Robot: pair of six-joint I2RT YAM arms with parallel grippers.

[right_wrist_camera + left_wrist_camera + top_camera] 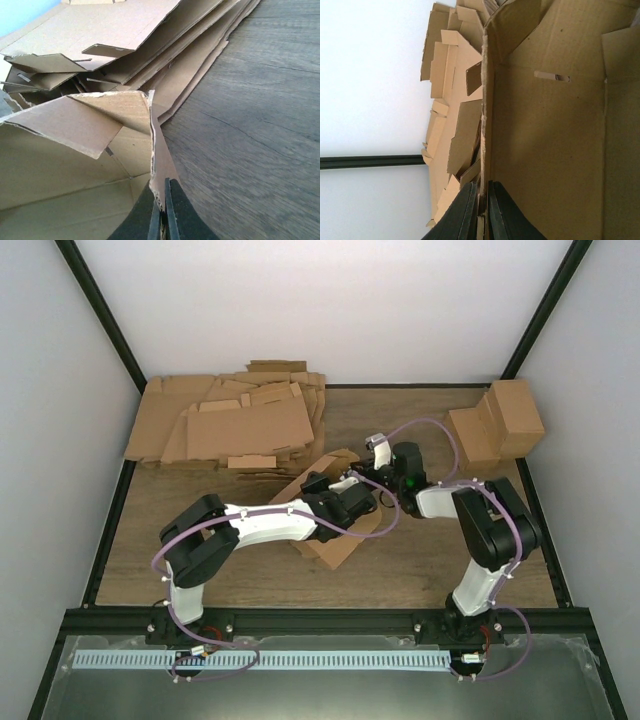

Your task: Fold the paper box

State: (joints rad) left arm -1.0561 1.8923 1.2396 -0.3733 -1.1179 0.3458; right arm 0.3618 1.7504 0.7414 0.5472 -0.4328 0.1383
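Observation:
The paper box [337, 543] is a half-raised brown die-cut piece lying at the table's middle, with both grippers meeting over it. My left gripper [356, 490] is shut on one of its upright walls. In the left wrist view the dark fingers [465, 212] pinch that wall's edge, with the box's inner panel [550, 150] to the right. My right gripper [378, 470] is shut on a side flap. The right wrist view shows the gripper [163, 212] clamped on the thin flap [159, 160], with the box's hollow [75, 175] on the left.
A thick heap of flat cardboard sheets [235, 420] covers the back left, just behind the box [150, 50]. Finished brown boxes [497, 423] are stacked at the back right. Bare wood table [430, 560] lies right of the box. Black frame rails edge the table.

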